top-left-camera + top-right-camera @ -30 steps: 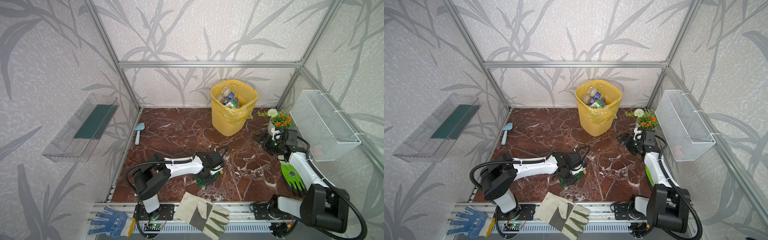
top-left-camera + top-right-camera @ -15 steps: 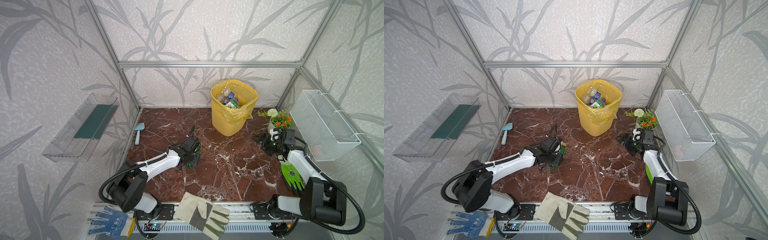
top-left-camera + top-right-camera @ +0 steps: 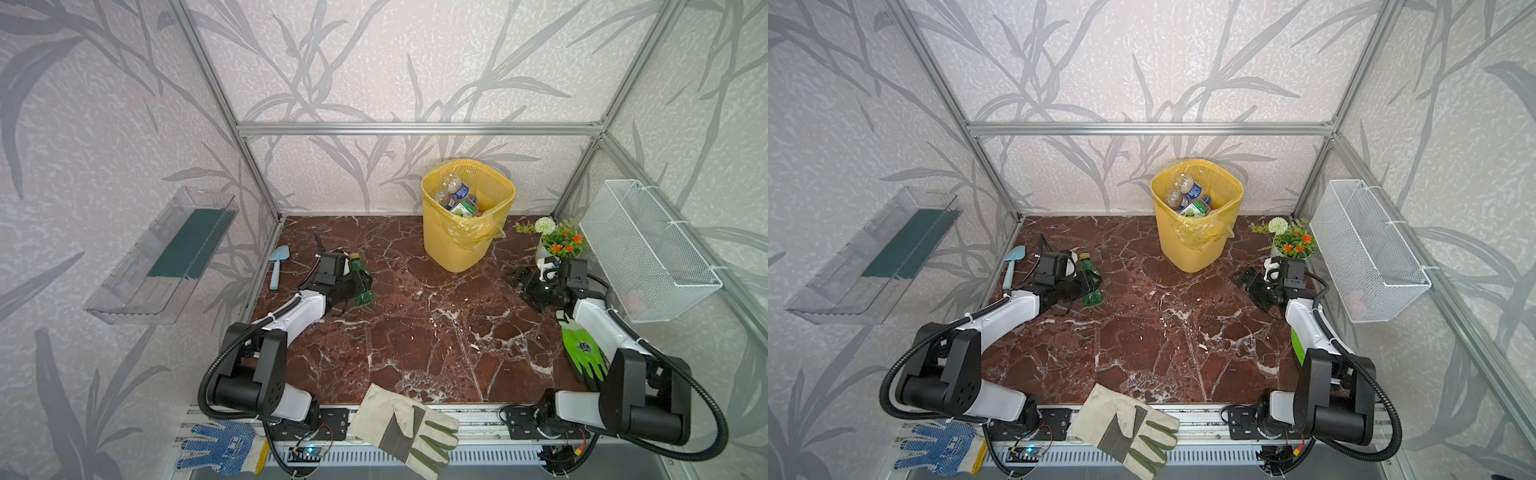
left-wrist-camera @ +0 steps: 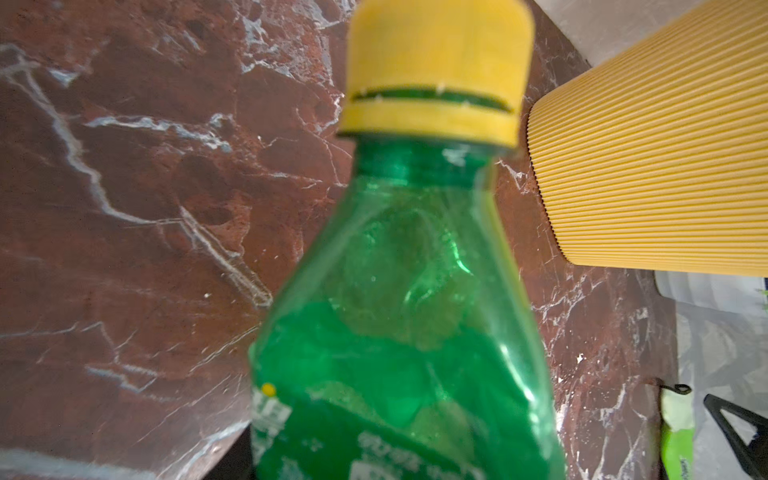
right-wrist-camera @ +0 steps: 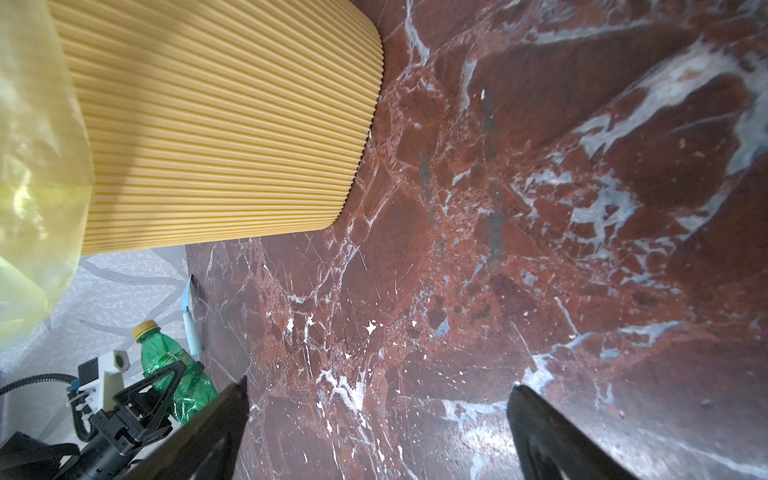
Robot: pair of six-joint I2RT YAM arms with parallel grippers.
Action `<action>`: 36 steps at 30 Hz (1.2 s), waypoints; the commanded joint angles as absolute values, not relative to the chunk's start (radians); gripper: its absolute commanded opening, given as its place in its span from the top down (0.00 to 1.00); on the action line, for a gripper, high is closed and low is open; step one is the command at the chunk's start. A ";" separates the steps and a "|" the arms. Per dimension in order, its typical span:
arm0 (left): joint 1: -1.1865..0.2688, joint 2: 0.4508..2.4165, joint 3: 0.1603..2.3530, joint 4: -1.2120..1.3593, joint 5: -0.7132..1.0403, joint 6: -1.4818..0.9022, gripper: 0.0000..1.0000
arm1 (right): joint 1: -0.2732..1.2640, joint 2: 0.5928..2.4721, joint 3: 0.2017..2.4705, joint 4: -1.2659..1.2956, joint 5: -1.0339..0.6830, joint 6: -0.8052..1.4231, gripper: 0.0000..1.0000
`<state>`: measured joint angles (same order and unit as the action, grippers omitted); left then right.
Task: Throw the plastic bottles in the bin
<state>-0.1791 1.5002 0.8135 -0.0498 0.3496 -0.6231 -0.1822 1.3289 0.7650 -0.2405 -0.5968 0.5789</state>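
A green-tinted plastic bottle with a yellow cap is held off the marble floor at the left. My left gripper is shut on its lower body, and the bottle fills the left wrist view and hides the jaws. The right wrist view shows this bottle clamped in my left gripper. The yellow bin stands at the back centre, well apart from the held bottle, with several bottles inside. My right gripper hovers open and empty over bare floor right of the bin.
A pale blue trowel lies by the left wall. A flower pot and a white wire basket are at the right, and a clear tray is on the left wall. A green glove and a work glove lie near the front.
My left arm has swung from the front centre back toward the left wall, carrying the green bottle with it. The right gripper has barely shifted.
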 commanded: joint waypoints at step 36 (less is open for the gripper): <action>-0.133 1.515 1.437 -0.388 0.272 -0.511 0.01 | -0.123 1.254 0.842 -0.373 -0.495 0.513 0.00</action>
<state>-0.1410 1.5665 1.5089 -0.4389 0.3225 -0.5186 -0.1215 1.3071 0.7956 -0.3218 -0.5510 0.5587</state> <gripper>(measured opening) 0.992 0.994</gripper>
